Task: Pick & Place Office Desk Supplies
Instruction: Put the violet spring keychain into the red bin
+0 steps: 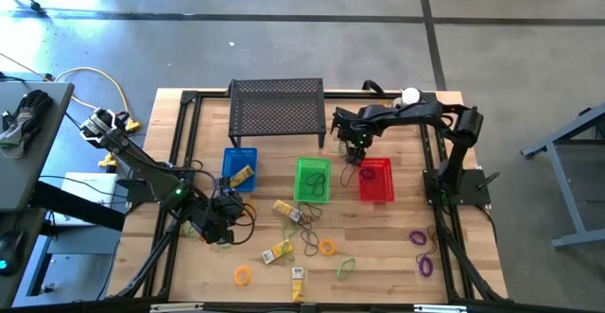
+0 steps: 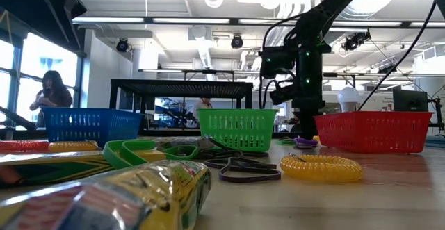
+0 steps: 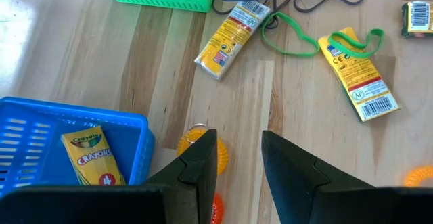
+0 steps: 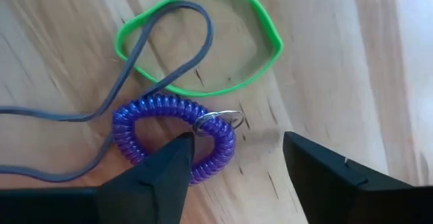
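1. Nearest the low camera lies a yellow crayon pack (image 2: pixel 104 195), blurred, on the wooden table (image 1: pixel 378 256); beyond it rest a dark elastic loop (image 2: pixel 243 169) and a yellow spiral coil (image 2: pixel 321 167).
2. Right gripper (image 4: pixel 233 158): fingers spread, poised low over a purple spiral coil with a metal ring (image 4: pixel 176 132); one finger overlaps the coil's edge, contact uncertain. A green rubber band (image 4: pixel 203 38) and a grey loop (image 4: pixel 135 68) lie beside the coil. From above, this gripper (image 1: pixel 354 152) sits between the green basket (image 1: pixel 313 180) and the red basket (image 1: pixel 376 179).
3. Left gripper (image 3: pixel 240 160): fingers parted, empty, above an orange coil (image 3: pixel 196 146), just beside the blue basket (image 3: pixel 74 126), which holds a Crayons box (image 3: pixel 91 158).
4. Two more yellow packs (image 3: pixel 230 38) (image 3: pixel 358 75) lie loose ahead on the table.
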Tool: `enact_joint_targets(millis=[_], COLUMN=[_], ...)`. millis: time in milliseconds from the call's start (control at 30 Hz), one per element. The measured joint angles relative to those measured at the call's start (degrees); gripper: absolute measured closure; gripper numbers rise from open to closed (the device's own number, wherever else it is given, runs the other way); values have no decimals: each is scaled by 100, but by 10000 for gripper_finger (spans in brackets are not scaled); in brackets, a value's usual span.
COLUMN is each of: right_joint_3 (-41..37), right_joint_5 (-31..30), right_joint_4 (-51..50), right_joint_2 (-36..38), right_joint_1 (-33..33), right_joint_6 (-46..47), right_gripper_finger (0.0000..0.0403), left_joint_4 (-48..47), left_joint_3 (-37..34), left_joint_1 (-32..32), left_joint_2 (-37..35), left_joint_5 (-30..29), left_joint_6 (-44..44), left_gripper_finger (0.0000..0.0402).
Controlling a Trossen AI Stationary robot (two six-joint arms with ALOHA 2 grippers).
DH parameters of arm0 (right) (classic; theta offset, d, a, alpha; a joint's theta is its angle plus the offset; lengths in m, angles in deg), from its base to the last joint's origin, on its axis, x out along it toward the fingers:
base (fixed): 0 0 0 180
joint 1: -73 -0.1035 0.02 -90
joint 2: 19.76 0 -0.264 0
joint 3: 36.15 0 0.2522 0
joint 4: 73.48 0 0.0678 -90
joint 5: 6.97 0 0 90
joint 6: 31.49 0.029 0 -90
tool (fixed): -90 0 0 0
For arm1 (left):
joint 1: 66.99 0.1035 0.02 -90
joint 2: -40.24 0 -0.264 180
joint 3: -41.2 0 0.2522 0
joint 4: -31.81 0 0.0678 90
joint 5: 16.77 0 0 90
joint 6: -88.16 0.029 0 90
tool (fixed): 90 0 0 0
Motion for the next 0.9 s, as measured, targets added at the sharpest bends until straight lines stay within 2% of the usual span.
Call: enact_joint_targets(millis=[133,367,533,633,733,900], right_joint_3=[-4,-9,-31,-46,-28,-38], right_joint_5=[-26,40,-129,-545,-908,-1126], right_joint_4=[2,-7,-16,15,-48,-186], right_joint_2=[-6,-12,79,290,728,1536], right_joint_1=[-5,-15,-30,-124,-232,-500], right_joint_6=[-5,-31,67,149,248,561], right_gripper_finger=[248,382,392,396,397,398], left_joint_4=[0,2,1,0,1,18], left_joint_3=[0,0,0,0,0,-61], left_joint_1=[0,0,0,0,0,0], left_joint_2=[0,0,0,0,0,-2], left_joint_5=[-6,-15,-14,-15,-15,-15], left_joint_6=[4,4,4,6,6,6], left_gripper_finger=[291,291,291,291,291,291])
